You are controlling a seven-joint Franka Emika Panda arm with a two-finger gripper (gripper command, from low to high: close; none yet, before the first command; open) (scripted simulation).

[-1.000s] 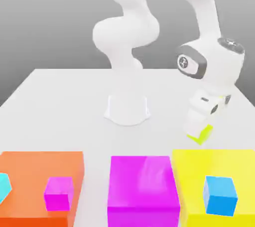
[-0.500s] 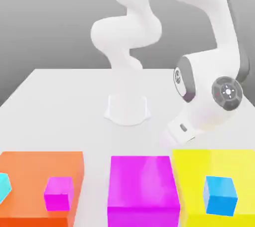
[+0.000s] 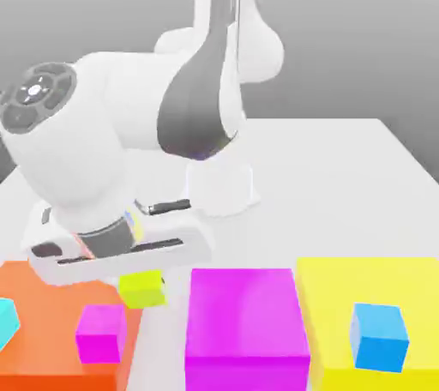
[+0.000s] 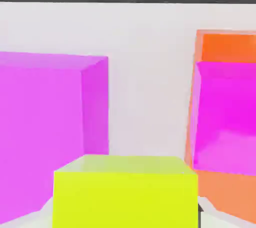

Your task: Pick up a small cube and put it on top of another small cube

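White robot arm filling the upper left and centre of the exterior view, bent low over a pale grey worktop (image 3: 343,175). Jaws (image 3: 141,276) at lower left of centre, closed on the small lime yellow-green cube (image 3: 142,288), held just above the right edge of a flat orange block (image 3: 51,295). Small magenta-pink cube (image 3: 100,333) resting on that orange block, lower left of the lime cube and near it, not touching. Corner of a cyan piece (image 3: 7,322) at the far left edge. Big magenta block (image 3: 247,325) at bottom centre. Big yellow block (image 3: 386,282) at lower right, carrying 1 small blue cube (image 3: 378,337). In the hand view, lime cube (image 4: 125,192) large at bottom centre, big magenta block (image 4: 45,127) at left, magenta-pink cube (image 4: 225,117) on orange block (image 4: 227,47) at right.
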